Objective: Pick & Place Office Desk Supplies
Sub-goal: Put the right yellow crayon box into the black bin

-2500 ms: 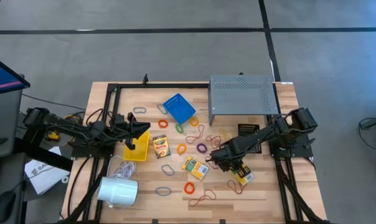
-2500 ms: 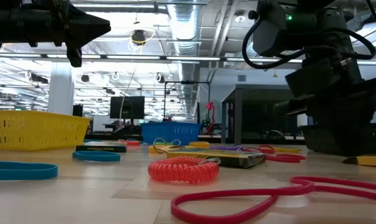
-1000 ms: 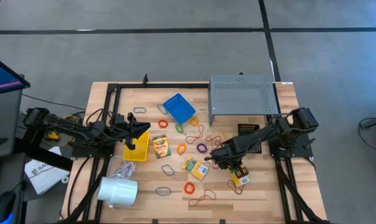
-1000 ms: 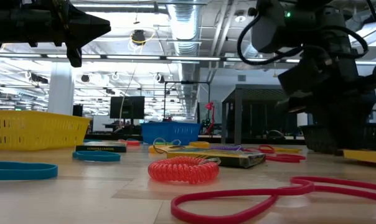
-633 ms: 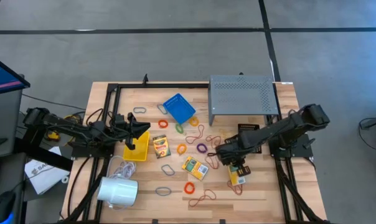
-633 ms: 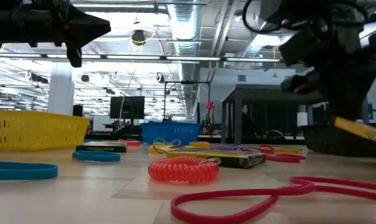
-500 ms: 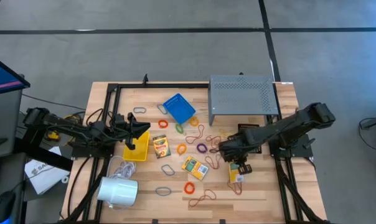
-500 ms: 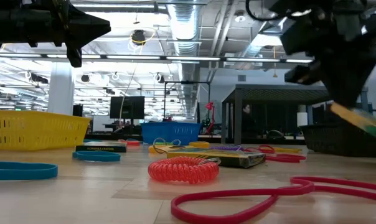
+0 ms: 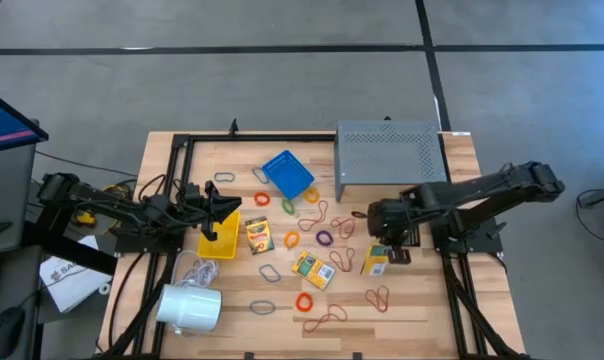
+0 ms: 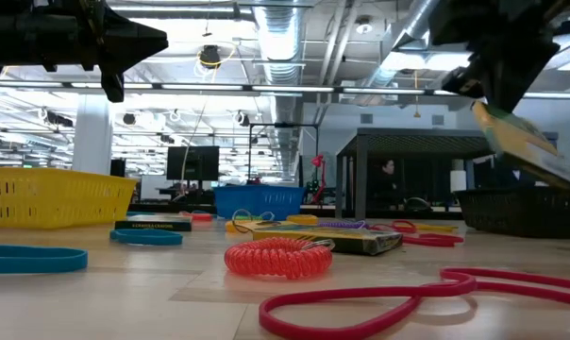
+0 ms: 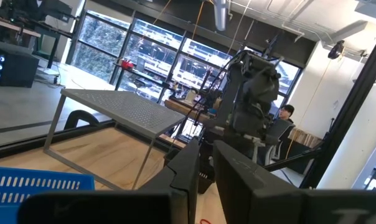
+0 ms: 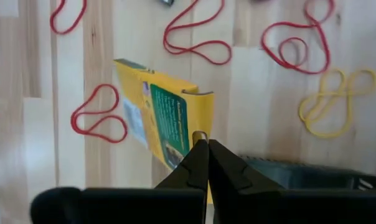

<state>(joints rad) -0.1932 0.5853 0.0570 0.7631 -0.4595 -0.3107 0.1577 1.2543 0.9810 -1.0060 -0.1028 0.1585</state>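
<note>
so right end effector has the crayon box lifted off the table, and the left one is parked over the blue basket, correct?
Not quite. The left end effector is parked over the yellow basket, not the blue basket, as the high view shows. The right end effector does hold the crayon box clear of the table.

Even, soft light from overhead falls on the wooden table in the high view, with only faint shadows under the arms and no glare on the boards. Down at table height it's a backlit scene: bright ceiling strips and windows burn pale behind, so both arms read as dark silhouettes, and the near red rubber band is soft and out of focus. The left wrist view has strong daylight pouring through big windows, its own fingers blurred and dark up close. The right wrist view is bright and crisp on the crayon box, blurred only at the fingers.
</note>
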